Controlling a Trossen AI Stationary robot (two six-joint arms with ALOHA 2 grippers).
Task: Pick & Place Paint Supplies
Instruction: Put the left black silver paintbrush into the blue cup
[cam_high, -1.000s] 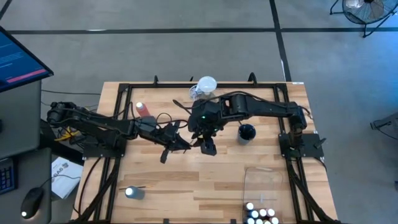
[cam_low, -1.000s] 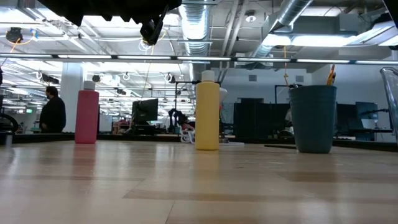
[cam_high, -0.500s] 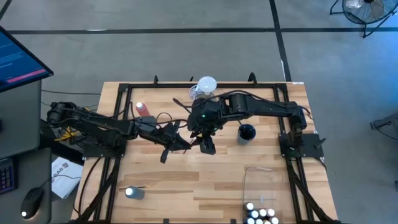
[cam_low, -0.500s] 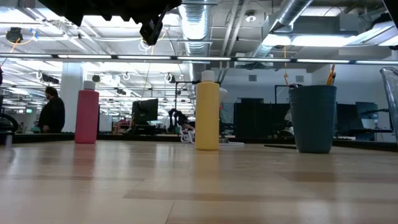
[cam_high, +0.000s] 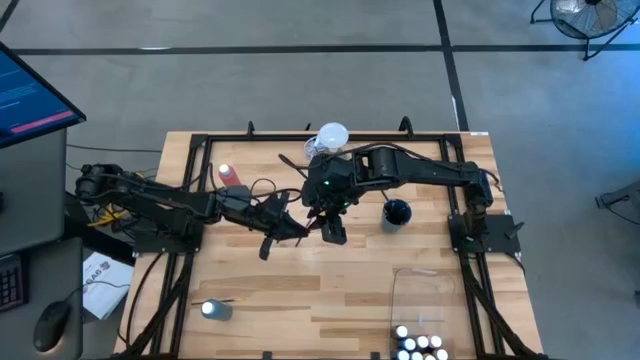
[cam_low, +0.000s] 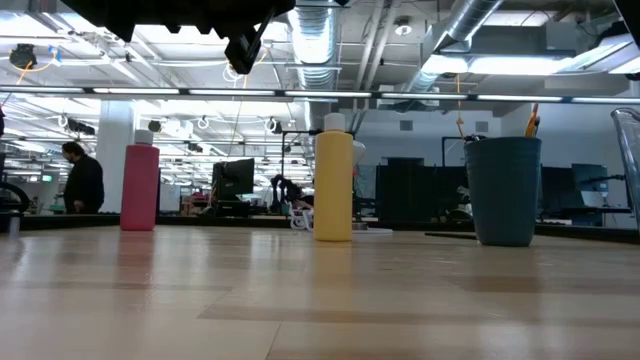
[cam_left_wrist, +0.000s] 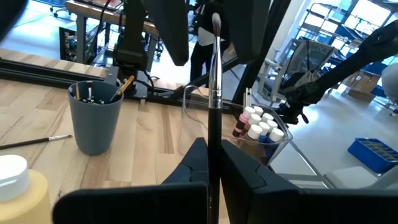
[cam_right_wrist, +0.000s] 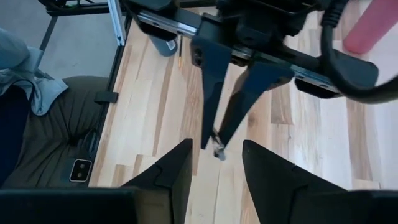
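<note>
A thin dark paintbrush (cam_left_wrist: 214, 93) sticks out ahead of my left gripper (cam_high: 297, 232), which is shut on it above the table's middle. My right gripper (cam_high: 335, 236) faces it, slanting down. Its two fingers (cam_right_wrist: 177, 168) stand open on either side of the brush's free end (cam_right_wrist: 217, 150) without touching it. A grey cup (cam_high: 397, 212) with brushes stands on the table under the right arm. A pink bottle (cam_high: 232, 175) and a yellow bottle (cam_low: 333, 185) stand upright on their bases. Small white-capped bottles (cam_high: 418, 346) sit in a clear bin. My left gripper pinches the paintbrush's handle (cam_left_wrist: 212, 163) between its two fingers. The brush runs along the fingers and out past their tips, bristle end (cam_left_wrist: 216, 23) leading toward the right arm. It is lifted clear of the table.
A clear jug with a white round top (cam_high: 329, 136) stands at the far edge. A loose brush (cam_left_wrist: 34, 143) lies on the wood near the cup. A small white-capped bottle (cam_high: 213, 309) stands near the front left. A black frame (cam_high: 190, 150) borders the table.
</note>
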